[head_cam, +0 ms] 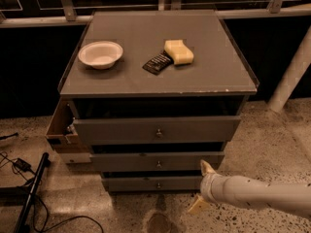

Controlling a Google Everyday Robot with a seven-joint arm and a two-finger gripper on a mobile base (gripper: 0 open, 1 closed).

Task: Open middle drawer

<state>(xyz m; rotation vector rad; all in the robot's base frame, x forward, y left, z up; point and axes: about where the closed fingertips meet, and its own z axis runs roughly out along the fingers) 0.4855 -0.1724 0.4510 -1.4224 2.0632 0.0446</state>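
Note:
The middle drawer (124,161) is the second of three grey fronts in the cabinet, with a small round knob (158,164) at its centre. It sits about flush with the drawers above and below. My gripper (202,187) is on a white arm that comes in from the lower right. It hangs low in front of the right end of the middle and lowest drawers, right of the knob and apart from it. Its fingers are spread open, one pointing up (206,168) and one down-left (198,206), with nothing between them.
The upper drawer (116,130) and the lowest drawer (131,184) have like knobs. On the cabinet top (146,76) lie a white bowl (100,54), a dark packet (157,63) and a yellow sponge (179,52). A cardboard box (60,127) stands at the left; cables and a black stand (29,193) lie on the floor.

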